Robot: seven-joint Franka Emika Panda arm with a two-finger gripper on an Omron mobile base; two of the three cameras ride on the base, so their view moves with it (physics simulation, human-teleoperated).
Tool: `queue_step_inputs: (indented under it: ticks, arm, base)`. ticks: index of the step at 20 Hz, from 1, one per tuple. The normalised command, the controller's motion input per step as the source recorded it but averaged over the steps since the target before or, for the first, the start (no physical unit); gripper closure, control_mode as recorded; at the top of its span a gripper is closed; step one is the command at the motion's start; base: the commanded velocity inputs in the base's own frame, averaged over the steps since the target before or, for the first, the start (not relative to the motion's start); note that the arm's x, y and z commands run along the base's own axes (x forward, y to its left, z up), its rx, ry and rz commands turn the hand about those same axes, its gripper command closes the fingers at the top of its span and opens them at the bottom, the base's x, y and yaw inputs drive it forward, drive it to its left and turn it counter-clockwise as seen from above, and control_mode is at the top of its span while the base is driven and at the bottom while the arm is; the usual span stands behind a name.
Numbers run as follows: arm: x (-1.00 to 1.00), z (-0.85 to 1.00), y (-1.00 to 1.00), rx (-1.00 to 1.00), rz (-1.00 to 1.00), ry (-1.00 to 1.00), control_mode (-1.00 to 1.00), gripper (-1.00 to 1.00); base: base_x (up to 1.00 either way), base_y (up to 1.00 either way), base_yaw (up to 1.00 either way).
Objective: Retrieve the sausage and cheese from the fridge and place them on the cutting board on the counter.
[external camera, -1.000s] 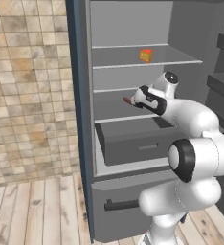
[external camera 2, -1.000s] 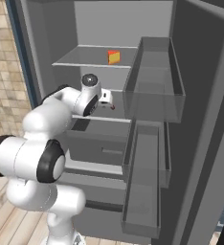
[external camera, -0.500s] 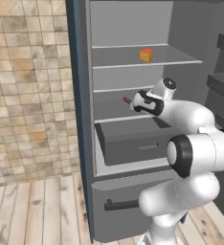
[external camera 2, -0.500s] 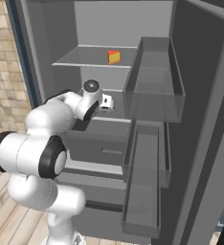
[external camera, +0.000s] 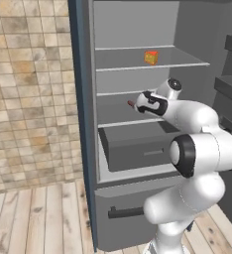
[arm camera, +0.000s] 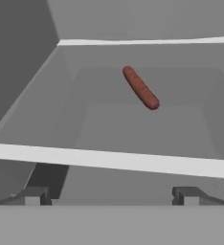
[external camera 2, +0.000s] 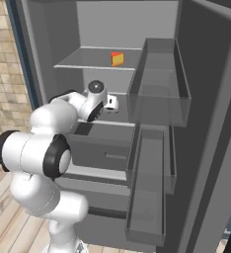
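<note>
Pincer (arm camera: 109,196) spread wide, nothing held, both tips low in the hand view at the front edge of the middle fridge shelf (arm camera: 114,160). In the left base view the pincer (external camera: 138,103) sits at that shelf's front, arm reaching in from the lower right. Sausage (arm camera: 140,87) lies flat on this shelf ahead of the pincer, well apart from the tips, angled diagonally, toward the back. In the left base view only its end (external camera: 131,104) peeks out just left of the hand. Cheese (external camera: 150,57) sits on the shelf above, near the middle; in the right base view cheese (external camera 2: 117,59) is toward that shelf's right side. Fridge (external camera: 83,124) open, grey inside; a drawer (external camera: 133,146) pushed in below the pincer's shelf. Door bins (external camera 2: 159,94) on the open door at the right in the right base view. Tile wall (external camera: 29,94) left of the fridge, wood floor (external camera: 38,218) below.
</note>
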Motion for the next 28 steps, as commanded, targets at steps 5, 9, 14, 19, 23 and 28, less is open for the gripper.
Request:
queue_step_inputs:
  ticks: [5, 9, 14, 19, 23, 28]
  arm:
    - [0.41, 0.02, -0.03, -0.01, 0.01, 0.0, -1.0, -1.0]
    - [0.46, -0.02, 0.0, 0.0, 0.04, -0.03, -1.0, -1.0]
    - [0.36, -0.17, 0.0, 0.0, 0.03, 0.0, -1.0, -1.0]
    - [0.13, -0.05, -0.08, -0.01, 0.02, 0.0, -1.0, -1.0]
    - [0.03, -0.01, -0.02, -0.01, 0.02, 0.0, -1.0, -1.0]
    - [0.0, -0.17, 0.0, -0.01, 0.02, 0.0, -1.0, -1.0]
  base:
    - [0.0, 0.0, 0.0]
    - [0.0, 0.0, 0.0]
    - [0.0, 0.0, 0.0]
    - [0.0, 0.0, 0.0]
    - [0.0, 0.0, 0.0]
    - [0.0, 0.0, 0.0]
